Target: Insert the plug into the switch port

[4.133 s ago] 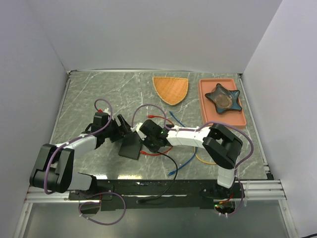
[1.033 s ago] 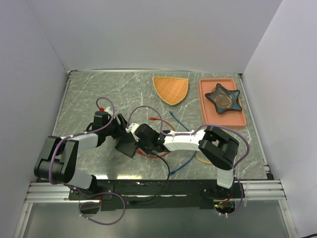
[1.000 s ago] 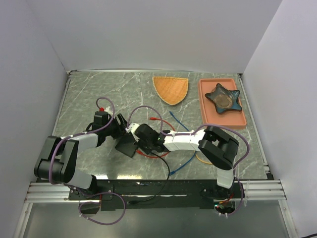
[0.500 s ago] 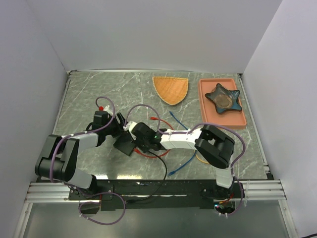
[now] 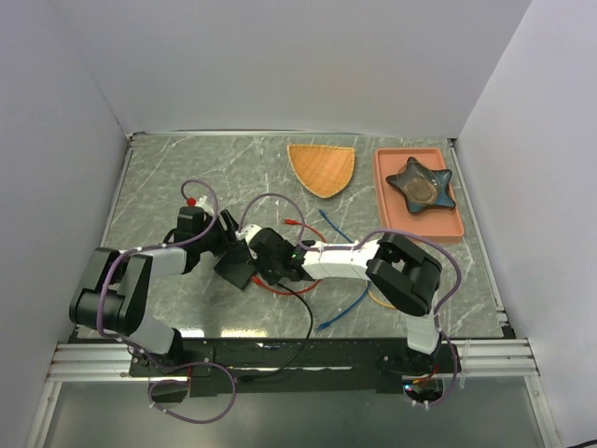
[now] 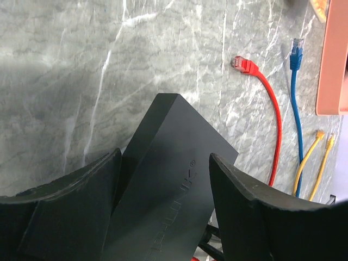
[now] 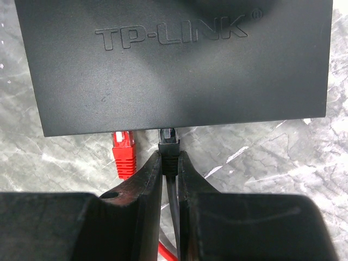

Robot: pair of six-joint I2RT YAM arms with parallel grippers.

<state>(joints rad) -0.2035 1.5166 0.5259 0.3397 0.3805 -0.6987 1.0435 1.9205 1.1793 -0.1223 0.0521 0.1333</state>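
Jaws, right: pressed nearly together, pinching the black plug (image 7: pixel 168 145) by its sides. The plug's tip meets the long edge of the black switch box (image 7: pixel 174 60), and its black cable (image 5: pixel 312 308) trails toward the near edge of the desk.

Jaws, left: spread wide over the same box. The box projects beyond the fingertips, lettered top face up.

Switch port: set in the long box edge that faces the right jaws, directly ahead of the pinched plug. The socket openings are hidden under that edge, so whether the plug is seated cannot be told.

Red plug (image 7: pixel 123 152): lies just left of the black plug in the right wrist view, its tip at the same box edge.

Loose cables: a red cable (image 6: pixel 273 128), a blue cable (image 6: pixel 297 103) and yellow cables (image 6: pixel 310 163) lie on the desk right of the box.

Desk (image 5: pixel 177 177): grey-green marbled top. The box sits left of centre, on the near half.

Far right: an orange tray (image 5: pixel 381 201) holds a dark star-shaped dish (image 5: pixel 421 184). An orange fan-shaped mat (image 5: pixel 322 168) lies just left of the tray.

Room: plain white walls (image 5: pixel 280 65) on three sides.
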